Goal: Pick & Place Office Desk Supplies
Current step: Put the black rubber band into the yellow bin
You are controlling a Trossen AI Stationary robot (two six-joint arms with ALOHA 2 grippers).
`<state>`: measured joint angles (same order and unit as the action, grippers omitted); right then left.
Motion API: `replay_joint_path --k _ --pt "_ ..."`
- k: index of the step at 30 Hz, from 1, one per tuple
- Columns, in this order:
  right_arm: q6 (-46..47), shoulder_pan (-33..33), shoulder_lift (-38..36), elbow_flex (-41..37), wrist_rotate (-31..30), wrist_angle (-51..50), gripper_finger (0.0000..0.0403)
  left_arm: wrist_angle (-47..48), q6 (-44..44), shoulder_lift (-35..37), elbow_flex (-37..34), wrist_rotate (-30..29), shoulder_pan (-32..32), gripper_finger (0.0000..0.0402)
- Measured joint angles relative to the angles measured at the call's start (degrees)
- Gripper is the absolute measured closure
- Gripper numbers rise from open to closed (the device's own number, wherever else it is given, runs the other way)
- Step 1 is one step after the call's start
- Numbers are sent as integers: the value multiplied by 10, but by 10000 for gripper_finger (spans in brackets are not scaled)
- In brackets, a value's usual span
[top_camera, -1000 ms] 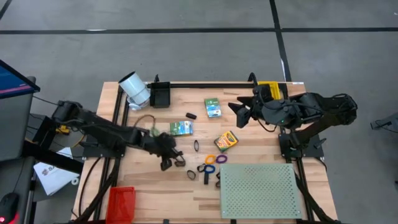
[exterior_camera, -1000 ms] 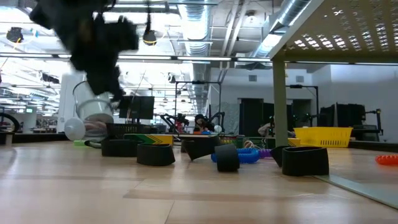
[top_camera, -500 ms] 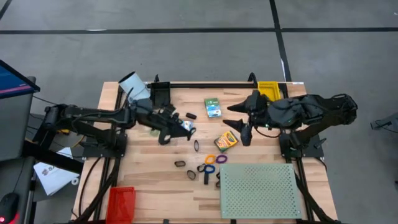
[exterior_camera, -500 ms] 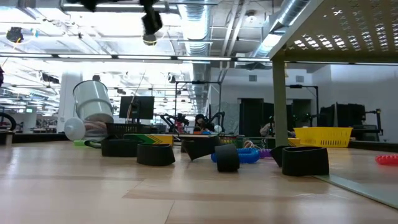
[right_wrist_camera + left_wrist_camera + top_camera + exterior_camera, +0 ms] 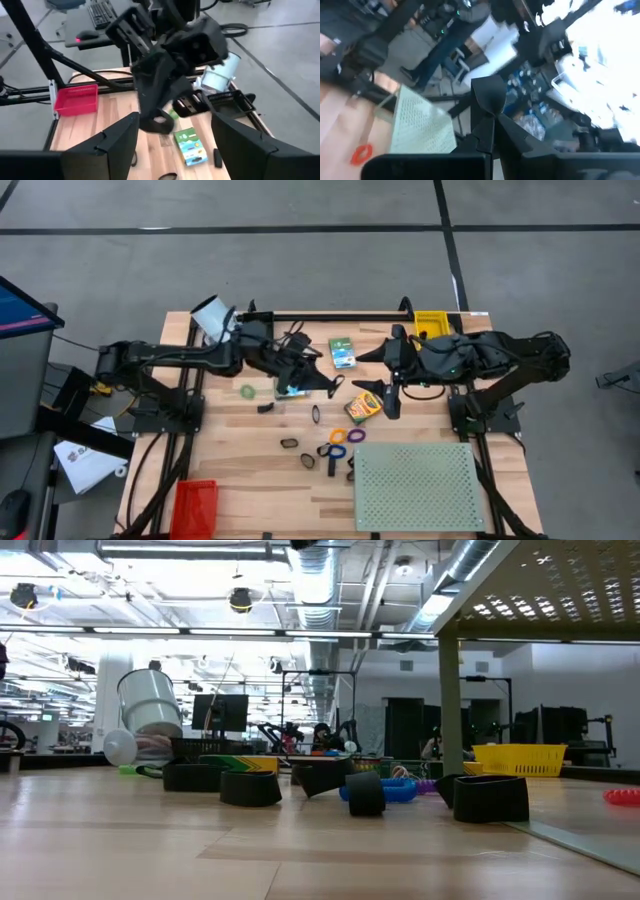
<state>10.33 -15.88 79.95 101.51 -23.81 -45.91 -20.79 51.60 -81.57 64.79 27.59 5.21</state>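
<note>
- The tabletop point(image 5: 250, 480) is pale wooden planking in a black metal frame, standing on a grey floor point(image 5: 300, 270) crossed by dark lines.
- From table height, a large hall opens behind, with bright ceiling lights point(image 5: 60, 615), a big silver duct point(image 5: 320, 590) and pipes overhead.
- Dark monitors point(image 5: 225, 712) and black racks point(image 5: 405, 728) stand in the distance.
- A blue-edged screen point(image 5: 20, 305) sits beside the table.
- A keyboard and mouse lie on a grey desk point(image 5: 80, 20).
</note>
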Motion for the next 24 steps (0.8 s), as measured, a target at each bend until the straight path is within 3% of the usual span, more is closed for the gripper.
replay_joint_path --k 10,24 --pt "-15 0 -1 0 29 0 156 -2 49 -27 69 28 -2 401" --pt "-49 29 20 0 59 29 162 -2 59 -27 71 22 -4 401"
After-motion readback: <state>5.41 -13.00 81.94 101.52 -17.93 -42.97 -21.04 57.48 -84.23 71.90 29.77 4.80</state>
